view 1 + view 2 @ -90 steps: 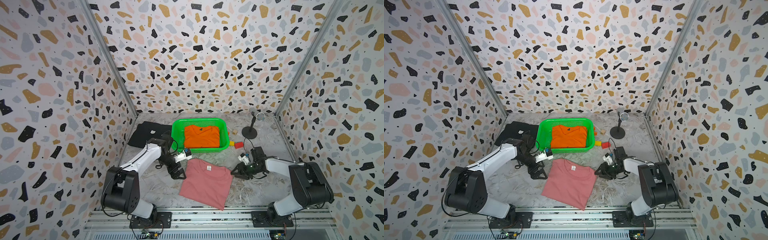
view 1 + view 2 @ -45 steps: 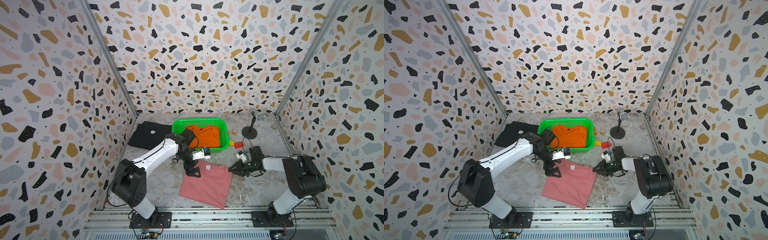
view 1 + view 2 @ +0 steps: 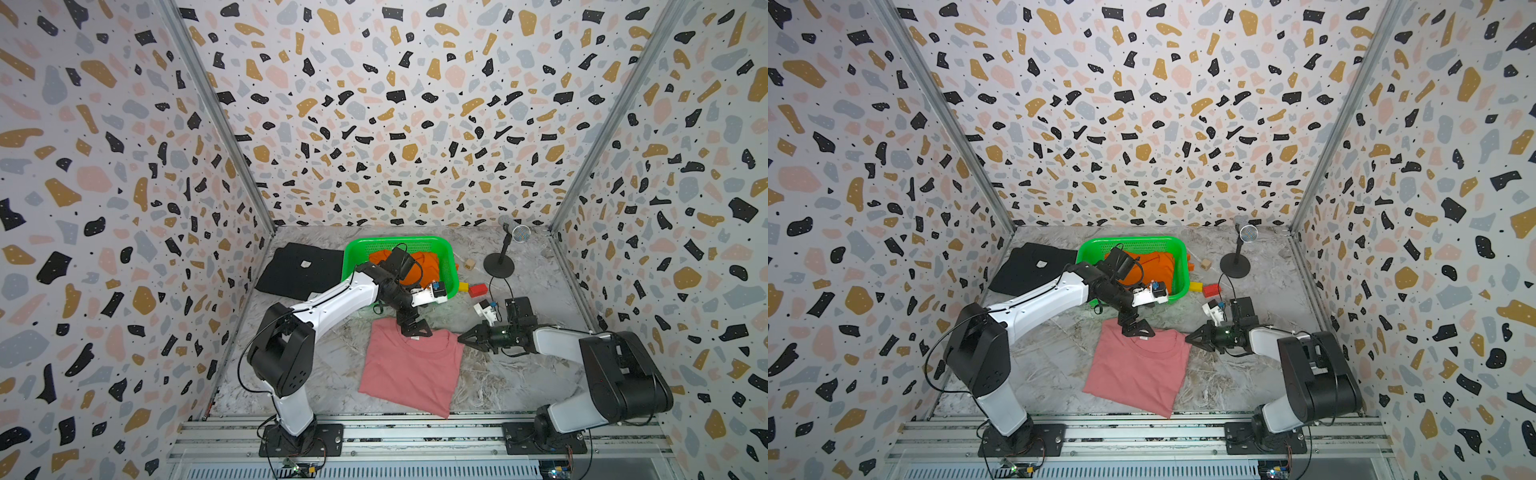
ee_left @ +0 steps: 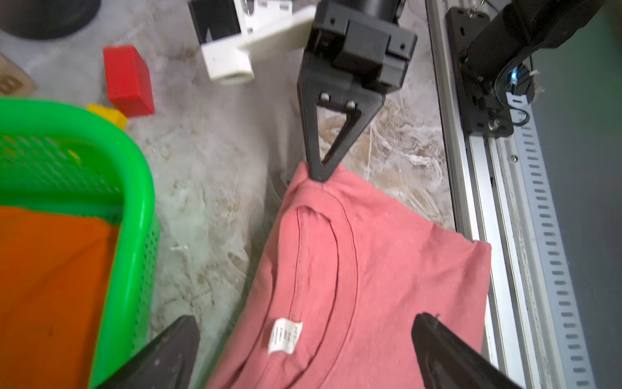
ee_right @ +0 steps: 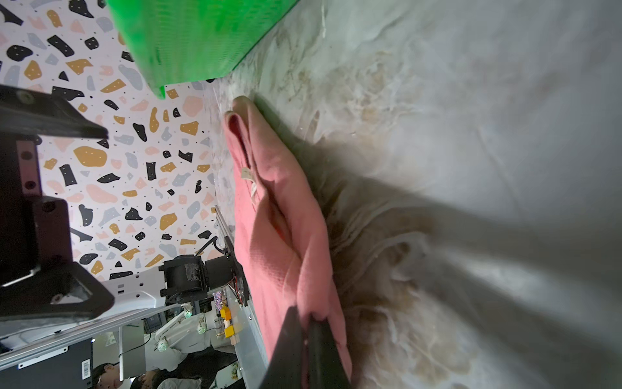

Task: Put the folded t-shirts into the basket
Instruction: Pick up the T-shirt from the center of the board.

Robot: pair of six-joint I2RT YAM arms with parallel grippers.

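The right pincer (image 5: 303, 340) is closed. Its two thin black fingers pinch a corner of the pink shirt (image 3: 409, 374), at the shoulder beside the collar, and the cloth there is gathered into soft folds. The left pincer (image 3: 415, 330) is wide open and holds nothing. It points down over the collar of the same shirt, with one finger on each side of the white label (image 4: 284, 336). Its fingers do not touch the cloth.

The pink shirt is a folded rectangle of soft knitted cloth with a round ribbed collar and double seams. It lies on the table (image 3: 519, 374), outside the basket (image 3: 415, 241) and just in front of it.

The basket is of bright green plastic, rectangular with rounded corners. It has a smooth thick rim, and its walls are full of small holes. Inside it lies the orange shirt (image 3: 428, 266), partly hidden by the left arm. The black shirt (image 3: 297, 270) lies flat on the table beside the basket, on the left arm's side, and it shows a small white tag.

The table top looks like grey marble, with pale worn scratches. On the other side of the basket are a yellow block (image 3: 463, 286), a red block (image 3: 478, 289), a wooden cube (image 3: 469, 264) and a microphone (image 3: 500, 257) on a round black base.
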